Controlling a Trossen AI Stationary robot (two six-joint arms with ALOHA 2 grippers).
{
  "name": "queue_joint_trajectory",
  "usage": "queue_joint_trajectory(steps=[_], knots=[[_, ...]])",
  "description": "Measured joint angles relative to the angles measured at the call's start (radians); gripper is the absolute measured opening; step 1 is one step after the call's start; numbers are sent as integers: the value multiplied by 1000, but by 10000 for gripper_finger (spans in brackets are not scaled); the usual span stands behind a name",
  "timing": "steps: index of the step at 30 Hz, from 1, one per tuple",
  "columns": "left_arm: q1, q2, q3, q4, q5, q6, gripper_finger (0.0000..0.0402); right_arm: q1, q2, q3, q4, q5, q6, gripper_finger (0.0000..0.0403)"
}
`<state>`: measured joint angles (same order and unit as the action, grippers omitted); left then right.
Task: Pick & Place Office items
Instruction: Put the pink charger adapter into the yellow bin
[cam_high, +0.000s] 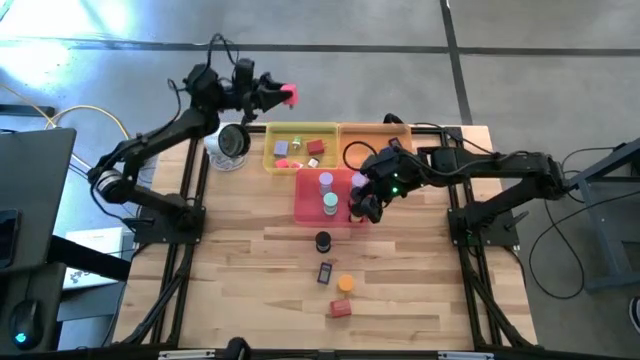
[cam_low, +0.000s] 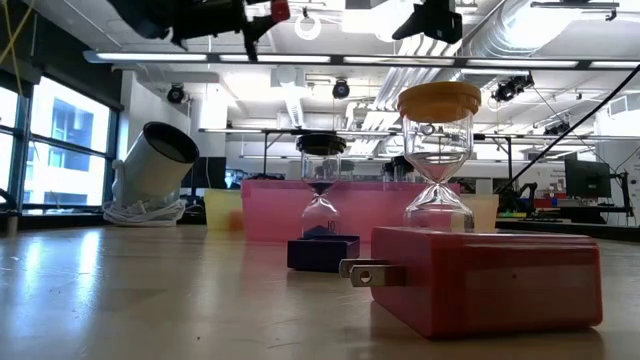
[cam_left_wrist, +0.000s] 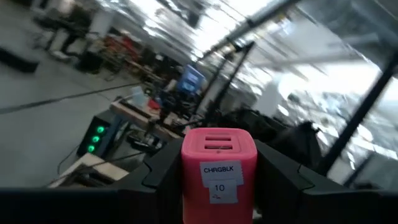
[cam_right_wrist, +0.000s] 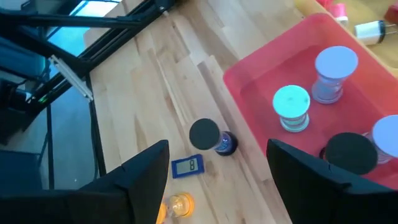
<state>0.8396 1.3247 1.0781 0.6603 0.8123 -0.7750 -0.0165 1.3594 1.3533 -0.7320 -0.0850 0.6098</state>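
Care now falls to the left gripper (cam_high: 284, 95), clamped on the pink charger block (cam_left_wrist: 218, 171) high beyond the table's far edge, which should descend level over the yellow tray (cam_high: 300, 148) before releasing, while the right gripper (cam_high: 362, 205) hangs open over the pink tray (cam_high: 305, 200).

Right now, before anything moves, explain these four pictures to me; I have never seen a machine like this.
Two dark robot arms stand at a wooden table. One camera looks straight down, one sits at table height, and one rides on each wrist.

The left gripper, raised beyond the table's far edge, has its fingers closed on a pink plug-in charger block.

The right gripper hangs open and empty at the edge of a translucent pink tray holding lilac-capped and teal-capped sand timers.

On the bare wood lie a black-capped sand timer, a small blue rectangular piece, an orange-capped sand timer and a red charger block.
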Motion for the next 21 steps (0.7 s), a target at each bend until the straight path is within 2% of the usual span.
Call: queue_joint_trajectory(steps=[6,13,17,21], knots=[[42,62,163,-30,122,111,156,-28,0,0,-4,0,11,258],[86,77,333,-299,137,359,156,-59,0,0,-20,2,62,258],[95,78,425,-552,64,567,156,-72,0,0,-20,7,101,258],[95,79,478,-741,-64,749,156,-85,0,0,-19,7,139,258]])
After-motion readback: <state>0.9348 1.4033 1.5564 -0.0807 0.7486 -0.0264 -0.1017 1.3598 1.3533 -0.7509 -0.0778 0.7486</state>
